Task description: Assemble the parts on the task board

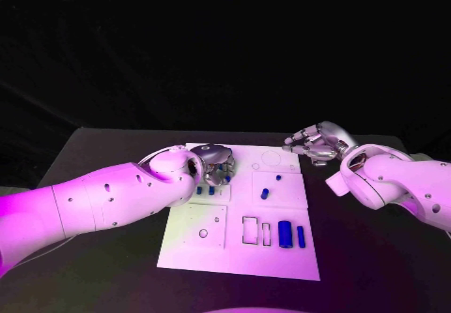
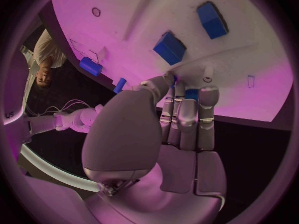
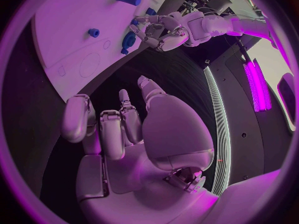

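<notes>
The white task board (image 1: 240,257) lies mid-table. My left hand (image 1: 214,163) reaches over its far left part. In the left wrist view the left hand (image 2: 181,119) has its fingertips (image 2: 208,94) bunched down on the board (image 2: 149,15), pinching a small blue part (image 2: 191,93). Two blue blocks (image 2: 169,47) lie just beyond. My right hand (image 1: 315,145) hovers off the board's far right corner with loosely bent fingers and holds nothing, as the right wrist view of the hand (image 3: 124,129) also shows. Blue cylinders (image 1: 285,233) lie at the board's near right.
Small blue pegs (image 1: 265,193) sit mid-board, and more blue pieces (image 1: 199,190) lie near my left hand. Outlined recesses (image 1: 250,229) mark the board's near half. Black table (image 1: 376,261) surrounds the board on all sides.
</notes>
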{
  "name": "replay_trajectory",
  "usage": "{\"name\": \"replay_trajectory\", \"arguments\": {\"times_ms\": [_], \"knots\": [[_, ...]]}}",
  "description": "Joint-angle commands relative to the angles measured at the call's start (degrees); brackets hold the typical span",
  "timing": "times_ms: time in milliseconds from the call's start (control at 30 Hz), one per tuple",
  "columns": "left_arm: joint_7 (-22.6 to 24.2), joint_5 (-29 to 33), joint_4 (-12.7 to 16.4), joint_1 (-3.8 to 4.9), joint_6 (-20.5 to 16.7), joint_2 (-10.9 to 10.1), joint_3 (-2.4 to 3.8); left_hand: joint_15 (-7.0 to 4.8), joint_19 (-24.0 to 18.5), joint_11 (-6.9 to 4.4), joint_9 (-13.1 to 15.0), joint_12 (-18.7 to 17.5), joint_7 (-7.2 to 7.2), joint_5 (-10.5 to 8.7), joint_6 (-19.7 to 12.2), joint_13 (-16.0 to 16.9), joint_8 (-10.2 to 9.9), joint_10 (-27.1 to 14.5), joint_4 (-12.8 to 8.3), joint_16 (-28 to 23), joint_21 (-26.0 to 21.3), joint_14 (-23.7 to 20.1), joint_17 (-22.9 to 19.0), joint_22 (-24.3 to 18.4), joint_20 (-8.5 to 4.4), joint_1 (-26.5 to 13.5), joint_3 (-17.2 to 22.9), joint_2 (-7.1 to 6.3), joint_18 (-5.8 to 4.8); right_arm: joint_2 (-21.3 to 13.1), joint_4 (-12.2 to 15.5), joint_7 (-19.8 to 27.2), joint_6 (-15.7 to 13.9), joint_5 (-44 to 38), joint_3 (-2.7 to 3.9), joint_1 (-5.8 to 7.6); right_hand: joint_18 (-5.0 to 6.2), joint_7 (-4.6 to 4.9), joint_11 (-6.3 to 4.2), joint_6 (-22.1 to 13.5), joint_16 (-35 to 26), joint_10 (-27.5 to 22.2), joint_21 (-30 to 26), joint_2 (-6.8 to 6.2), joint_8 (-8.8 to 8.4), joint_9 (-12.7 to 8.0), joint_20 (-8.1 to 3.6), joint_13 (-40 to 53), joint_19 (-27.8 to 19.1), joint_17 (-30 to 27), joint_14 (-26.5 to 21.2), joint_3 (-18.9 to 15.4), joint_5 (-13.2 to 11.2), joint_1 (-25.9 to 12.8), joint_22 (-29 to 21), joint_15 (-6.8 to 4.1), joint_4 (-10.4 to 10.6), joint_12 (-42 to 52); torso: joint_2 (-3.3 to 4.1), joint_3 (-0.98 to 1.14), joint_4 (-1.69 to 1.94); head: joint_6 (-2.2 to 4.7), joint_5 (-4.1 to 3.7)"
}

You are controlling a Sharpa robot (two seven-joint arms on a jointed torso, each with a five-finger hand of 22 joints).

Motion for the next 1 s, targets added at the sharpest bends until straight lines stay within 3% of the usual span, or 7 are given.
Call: {"name": "replay_trajectory", "arguments": {"times_ms": [33,367,733,1000], "knots": [[0.23,0.12,-0.32,-0.12,1.43,0.25,-0.05,-0.14,0.37,0.12,-0.14,-0.51,0.13,0.07,0.57,-0.19,-0.40,0.55,-0.03,0.36,0.43,0.43,0.03,0.28,0.03,0.05,0.43,0.61,-1.13,-0.03,0.11,0.34,0.00,-0.05,0.02,-0.02,0.82,0.06,-0.05,-0.25,-0.05,-0.16,-0.32,0.61,0.31,-0.09,-0.04,3.74,-0.33,6.96,4.02,-0.22,0.25,-0.11,-0.05,-0.47,0.04,-0.28,0.00,-0.01,0.00,-0.09,-0.03],[0.52,0.50,-0.56,-0.19,1.46,0.41,-0.05,-0.25,1.98,-0.04,-0.39,-1.40,0.21,0.06,2.58,-0.69,-0.76,2.77,-0.55,2.02,2.54,1.82,2.00,3.28,0.09,-0.22,1.35,1.27,-1.64,-0.06,0.15,0.32,0.03,-0.06,0.02,-0.01,0.81,0.06,-0.06,-0.23,-0.03,-0.09,-0.30,0.64,0.34,-0.09,-0.04,3.81,-0.30,6.99,4.03,-0.22,0.26,-0.10,-0.02,-0.47,0.04,-0.22,-0.04,-0.03,0.04,-0.15,-0.10],[1.14,1.71,-0.24,-0.21,-1.03,0.15,0.02,-0.54,3.63,-0.29,-0.78,-3.89,0.13,0.07,4.56,-1.26,-1.86,5.21,-1.44,2.95,4.52,3.25,2.81,5.93,-0.03,-0.66,2.40,1.99,-2.12,0.00,0.05,0.38,0.00,-0.08,0.02,-0.01,0.81,0.06,-0.06,-0.23,-0.03,-0.09,-0.30,0.64,0.34,-0.09,-0.04,3.81,-0.30,6.99,4.03,-0.22,0.26,-0.10,-0.02,-0.47,0.04,-0.22,-0.07,0.00,0.06,0.00,-0.15],[1.08,3.09,1.43,-0.20,-2.13,-1.12,0.60,-0.46,3.68,-0.13,-1.02,-4.97,0.31,0.06,4.60,-1.49,-2.54,5.51,-1.58,2.89,4.67,3.32,2.53,6.10,0.02,-1.15,2.43,1.66,-2.14,0.05,-0.10,0.47,-0.09,-0.08,0.02,-0.01,0.81,0.06,-0.06,-0.23,-0.03,-0.09,-0.30,0.64,0.34,-0.09,-0.04,3.81,-0.30,6.99,4.03,-0.22,0.26,-0.10,-0.02,-0.47,0.04,-0.22,-0.07,-0.02,0.06,0.24,0.02]]}}
